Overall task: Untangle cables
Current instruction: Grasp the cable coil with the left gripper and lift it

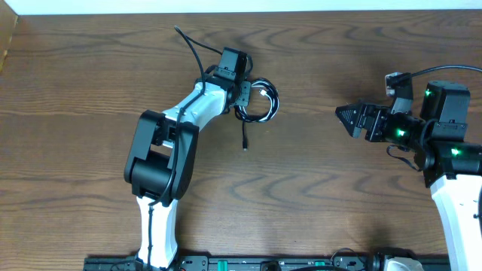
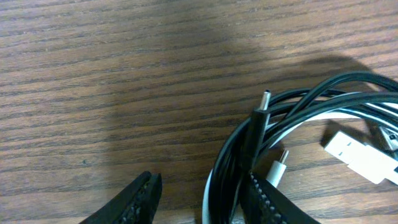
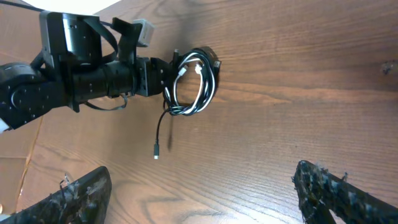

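Worktop: the brown wood-grain worktop (image 1: 83, 98) is lying under both arms and the cords.
Left arm: the white-and-black left arm (image 1: 162, 158) is reaching from the near edge toward the far middle, its wrist sitting over the cord bundle.
Right arm: the white-and-black right arm (image 1: 452, 181) is standing at the right side, pointing leftward, well apart from the bundle.
Right pincer: the right pincer (image 1: 345, 117) is gaping wide and holding nothing.
Left pincer: the left pincer (image 2: 202, 183) is standing partly open at the coil's edge. Strands are passing between its fingers, close against one finger (image 2: 273, 202), with bare wood showing before the other. Nothing is being clamped.
Black cable: the thin black cable (image 1: 276, 102) is lying coiled in a small ring near the far middle, one loose end trailing toward the near side.
White cable: the thin white cable (image 2: 311, 117) is running through the same ring, wound among the black loops.
Plugs: a flat white plug (image 2: 357, 155), a small white plug (image 2: 280, 165) and a black plug (image 2: 258, 121) are resting inside the coil.
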Controlling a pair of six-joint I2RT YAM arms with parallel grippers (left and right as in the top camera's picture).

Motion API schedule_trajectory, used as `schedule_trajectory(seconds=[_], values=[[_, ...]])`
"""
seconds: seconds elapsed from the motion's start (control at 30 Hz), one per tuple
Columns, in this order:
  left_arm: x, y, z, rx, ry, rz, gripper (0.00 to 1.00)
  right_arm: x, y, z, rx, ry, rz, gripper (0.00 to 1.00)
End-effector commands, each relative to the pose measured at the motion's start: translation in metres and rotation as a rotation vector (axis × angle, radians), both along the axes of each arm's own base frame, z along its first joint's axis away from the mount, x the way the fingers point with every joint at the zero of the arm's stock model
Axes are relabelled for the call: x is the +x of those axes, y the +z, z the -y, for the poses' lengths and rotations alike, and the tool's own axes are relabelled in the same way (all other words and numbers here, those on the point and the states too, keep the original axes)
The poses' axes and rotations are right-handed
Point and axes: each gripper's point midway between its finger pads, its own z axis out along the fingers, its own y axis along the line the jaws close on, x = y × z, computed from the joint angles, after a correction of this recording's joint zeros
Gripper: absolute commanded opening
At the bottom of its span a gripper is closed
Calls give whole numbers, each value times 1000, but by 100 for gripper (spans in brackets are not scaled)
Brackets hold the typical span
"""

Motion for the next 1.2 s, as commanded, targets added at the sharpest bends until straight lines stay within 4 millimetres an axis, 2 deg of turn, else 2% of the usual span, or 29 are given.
schedule_trajectory(seconds=[0.0,0.13,0.2,0.23,0.4,0.47,0.57,0.7,0.8,0.9,1.03,1.17], values=[[2,-5,-2,21,15,-1,43,1,7,-3,3,15,19,90],[-3,-9,-4,24,13,-14,35,1,7,-3,3,15,19,90],[-5,-11,-4,28,13,-24,14,1,7,-3,2,14,19,90],[-7,-12,-5,31,13,-34,7,1,7,-3,2,14,19,90],[-19,-3,1,-8,-19,-76,7,3,8,-1,-3,9,25,86],[-25,11,13,-75,-57,-88,7,4,9,-1,-3,9,31,83],[-33,46,33,-200,-123,-81,7,5,10,-1,-4,9,42,82],[-48,109,58,-386,-192,-52,7,7,12,-1,0,4,49,82],[-55,150,63,-481,-148,-27,7,7,12,-1,1,4,47,81],[-60,180,63,-537,-119,5,8,7,12,-1,17,-11,34,80],[-64,201,62,-592,-62,12,7,8,14,-2,38,-30,26,75],[-68,205,67,-626,-81,-6,7,7,14,-8,43,-14,22,72]])
